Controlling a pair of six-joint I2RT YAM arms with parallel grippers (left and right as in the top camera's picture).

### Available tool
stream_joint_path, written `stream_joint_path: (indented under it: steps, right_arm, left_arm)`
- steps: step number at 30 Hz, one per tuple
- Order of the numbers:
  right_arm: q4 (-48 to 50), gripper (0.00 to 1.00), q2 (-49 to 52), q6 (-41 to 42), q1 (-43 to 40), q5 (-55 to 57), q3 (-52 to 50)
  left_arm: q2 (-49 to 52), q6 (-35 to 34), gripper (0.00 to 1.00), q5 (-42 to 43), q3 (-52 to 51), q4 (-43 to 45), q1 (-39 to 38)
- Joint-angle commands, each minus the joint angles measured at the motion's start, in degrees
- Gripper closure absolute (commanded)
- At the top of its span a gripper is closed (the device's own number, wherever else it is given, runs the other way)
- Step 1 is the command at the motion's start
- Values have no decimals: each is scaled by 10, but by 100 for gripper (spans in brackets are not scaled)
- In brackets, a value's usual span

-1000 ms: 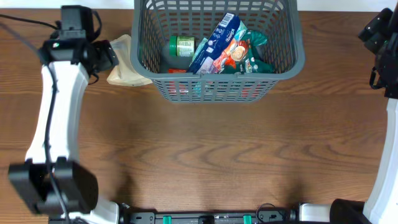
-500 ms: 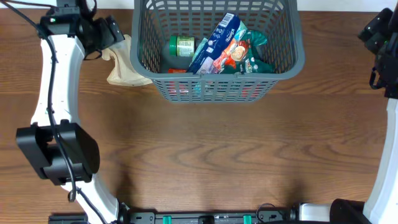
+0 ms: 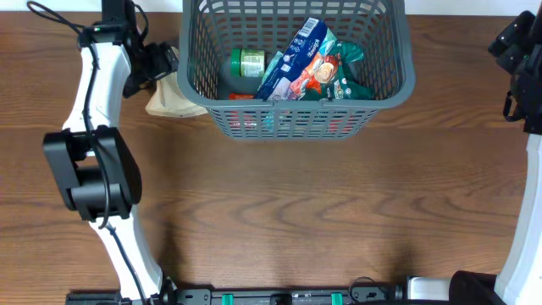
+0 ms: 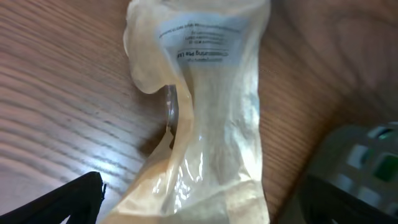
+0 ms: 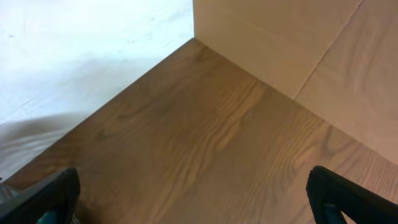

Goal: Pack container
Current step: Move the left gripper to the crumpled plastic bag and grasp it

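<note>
The large dark grey slotted plastic basket [image 3: 296,108] stands at the wooden worktop's [image 3: 279,203] far edge. Just left of it, the left hand [image 3: 163,61] spreads wide over a pale translucent plastic pouch [image 4: 211,124]. Well to its right, the right hand [image 3: 512,42] gapes wide.

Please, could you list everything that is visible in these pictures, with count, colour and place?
container: one, dark grey, top middle of the table.
jar: one, green, inside the container, image left.
packet: one, blue, leaning inside the container, middle.
snack bag: one, green and red, inside the container, right of the packet.
red item: one, seen through the front wall, low in the container; kind unclear.
pouch: one, pale beige, on the table, outside the container by its left wall.
table: one, brown wood.
left gripper: open, over the pouch.
right gripper: open, empty, at the right edge.
</note>
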Motion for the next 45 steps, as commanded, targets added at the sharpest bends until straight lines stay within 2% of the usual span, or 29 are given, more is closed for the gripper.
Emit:
stream_joint_path:
  steps: [1, 10, 21, 39, 40, 41, 42, 43, 44, 45]
  right_arm:
    - [-1, 1, 2, 9, -2, 4, 0]
    - [0, 1, 2, 9, -2, 4, 0]
    - [0, 1, 2, 9, -2, 4, 0]
    - [-1, 1, 2, 9, -2, 4, 0]
    - [-1, 1, 2, 9, -2, 4, 0]
    - [0, 1, 2, 8, -2, 4, 0]
    - [0, 1, 2, 8, -2, 4, 0]
    - [-1, 1, 2, 9, -2, 4, 0]
    - [0, 1, 2, 9, -2, 4, 0]
    - [0, 1, 2, 9, -2, 4, 0]
  left_arm:
    - [26, -5, 1, 4, 5, -1, 1]
    - [78, -7, 2, 4, 3, 12, -3]
    - [81, -7, 1, 3, 0, 65, -4]
    - [140, -7, 0, 4, -1, 62, -14]
    - [140, -7, 8, 4, -1, 61, -14]
    - [140, -7, 28, 3, -1, 60, -14]
    - [140, -6, 63, 3, -1, 58, -14]
    - [140, -2, 87, 3, -1, 57, -14]
    - [140, 5, 94, 3, -1, 55, -14]
    - [140, 14, 94, 3, -1, 51, -14]
